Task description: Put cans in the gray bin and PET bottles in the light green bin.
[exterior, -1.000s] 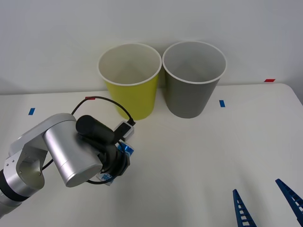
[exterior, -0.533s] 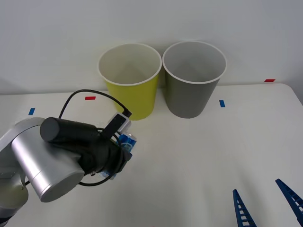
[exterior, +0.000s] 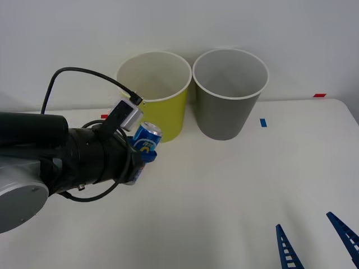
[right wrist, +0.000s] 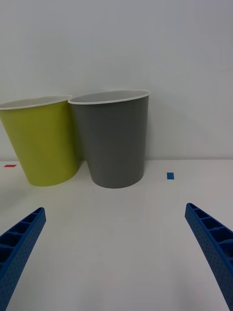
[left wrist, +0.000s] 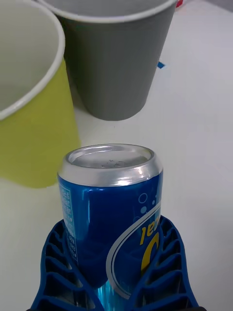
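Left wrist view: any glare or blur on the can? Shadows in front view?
Left wrist view: can sharp, bright streaks on its silver rim, held by the left gripper. Front view: soft, even light, faint shadows at the gray bin and green bin.

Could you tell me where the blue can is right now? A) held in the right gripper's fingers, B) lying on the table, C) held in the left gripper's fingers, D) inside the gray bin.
C: the can sits tilted between the left gripper's blue fingers, in front of the light green bin.
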